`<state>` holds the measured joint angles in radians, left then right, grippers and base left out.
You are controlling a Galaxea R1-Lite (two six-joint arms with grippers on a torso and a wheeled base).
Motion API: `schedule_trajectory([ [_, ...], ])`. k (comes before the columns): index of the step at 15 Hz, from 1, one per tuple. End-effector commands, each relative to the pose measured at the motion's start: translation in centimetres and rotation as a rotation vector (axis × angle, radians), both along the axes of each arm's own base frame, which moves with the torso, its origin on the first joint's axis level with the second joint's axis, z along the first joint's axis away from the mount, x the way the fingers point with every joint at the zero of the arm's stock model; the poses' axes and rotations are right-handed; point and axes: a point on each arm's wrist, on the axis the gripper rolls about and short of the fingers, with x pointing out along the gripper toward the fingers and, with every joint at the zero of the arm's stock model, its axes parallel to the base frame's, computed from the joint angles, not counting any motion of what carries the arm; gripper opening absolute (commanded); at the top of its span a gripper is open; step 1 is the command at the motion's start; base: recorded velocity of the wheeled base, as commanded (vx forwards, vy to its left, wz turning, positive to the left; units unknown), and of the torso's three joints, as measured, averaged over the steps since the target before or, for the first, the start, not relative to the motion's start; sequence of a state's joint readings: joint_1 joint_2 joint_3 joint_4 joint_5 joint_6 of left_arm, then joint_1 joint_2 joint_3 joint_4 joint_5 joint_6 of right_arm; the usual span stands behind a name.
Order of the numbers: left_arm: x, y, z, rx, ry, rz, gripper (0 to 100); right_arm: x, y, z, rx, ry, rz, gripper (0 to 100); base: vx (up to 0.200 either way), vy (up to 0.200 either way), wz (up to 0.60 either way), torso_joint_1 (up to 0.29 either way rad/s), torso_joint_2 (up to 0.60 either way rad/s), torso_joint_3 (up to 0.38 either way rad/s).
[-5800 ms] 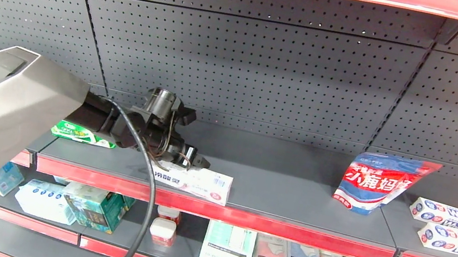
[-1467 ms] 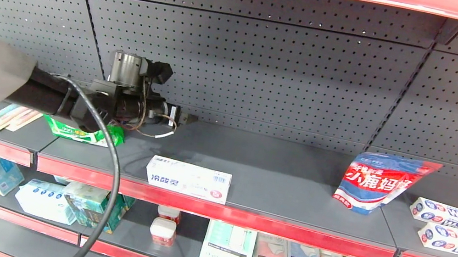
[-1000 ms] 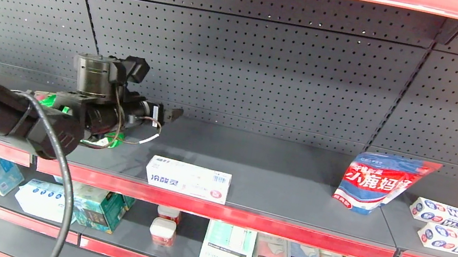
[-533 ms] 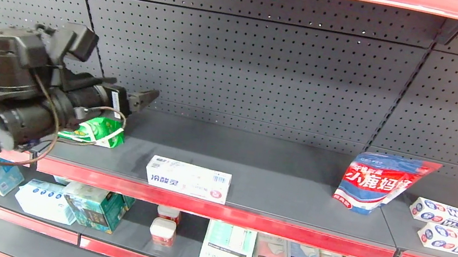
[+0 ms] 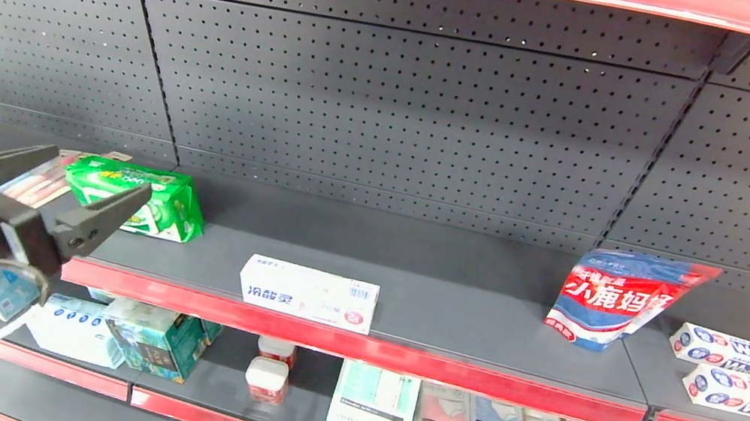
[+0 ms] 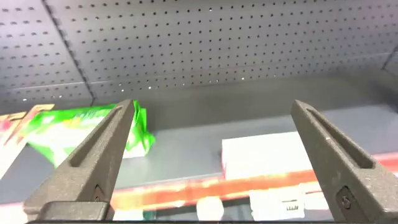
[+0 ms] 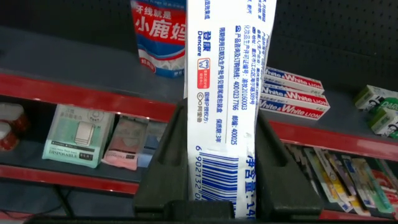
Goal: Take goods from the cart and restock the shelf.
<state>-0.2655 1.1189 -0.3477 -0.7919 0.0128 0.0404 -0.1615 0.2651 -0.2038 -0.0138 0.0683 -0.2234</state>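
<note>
The toothpaste box (image 7: 221,93) stands endwise in the right gripper (image 7: 222,124), its fingers closed on the broad sides, probably for laying it flat on the shelf (image 5: 454,285). A shelved box (image 5: 308,294) lies at the near edge, between green pack (image 5: 141,194) left and pouch (image 5: 623,298) right. The left gripper (image 6: 212,109) hangs wide open, empty, near left.

My left hand (image 5: 98,170) has matt black plastic fingers (image 6: 99,155), faintly grainy. The shelf (image 5: 469,287) at mid-frame is matt grey painted metal, and so is its perforated back panel (image 5: 400,108); the red edge strip (image 5: 352,348) shines. The green pack (image 5: 141,198) and pouch (image 5: 623,298) are glossy film. The carton (image 7: 224,74) in my right hand (image 7: 224,118) is smooth printed card.
</note>
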Motion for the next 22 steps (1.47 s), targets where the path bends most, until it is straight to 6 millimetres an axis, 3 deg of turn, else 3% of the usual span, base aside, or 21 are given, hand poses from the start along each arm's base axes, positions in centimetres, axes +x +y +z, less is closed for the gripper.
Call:
schedule_trajectory([
  [1, -6.4, 1.6, -1.1, -0.011, -0.069, -0.038, 100, 0.3, -0.1, 0.0, 0.003, 0.024, 0.023, 0, 0.0, 0.0, 0.0, 0.0, 0.0, 0.0],
  [4, -13.8, 3.6, -3.9, 0.047, -0.036, -0.045, 100, 0.3, -0.1, -0.2, 0.004, 0.032, 0.053, 0, 0.0, 0.0, 0.0, 0.0, 0.0, 0.0],
  [6, -17.1, 4.8, -5.9, 0.079, 0.019, 0.072, 100, 0.4, -0.1, -0.3, 0.003, 0.038, 0.067, 0, 0.0, 0.0, 0.0, 0.0, 0.0, 0.0],
  [9, -17.7, 5.2, -7.0, 0.075, 0.012, 0.181, 100, 0.5, -0.1, -0.3, -0.016, 0.047, 0.072, 0, 0.0, 0.0, 0.2, 0.001, 0.0, -0.001],
  [17, -17.4, 5.1, -8.5, 0.11, 0.046, 0.178, 100, 0.6, -0.1, -0.1, -0.016, 0.047, 0.078, 0, 0.0, 0.0, 0.6, 0.002, 0.0, 0.0],
  [20, -17.2, 5.0, -9.1, 0.117, 0.065, 0.182, 100, 0.9, -0.1, 1.8, -0.028, 0.029, 0.103, 0, 0.0, 0.0, 0.0, 0.0, 0.0, 0.0],
  [22, -16.6, 4.9, -10.3, 0.113, 0.075, 0.186, 100, 2.5, 0.0, 5.1, -0.047, 0.033, 0.196, 0, 0.0, 0.0, 0.0, 0.0, 0.0, 0.0],
])
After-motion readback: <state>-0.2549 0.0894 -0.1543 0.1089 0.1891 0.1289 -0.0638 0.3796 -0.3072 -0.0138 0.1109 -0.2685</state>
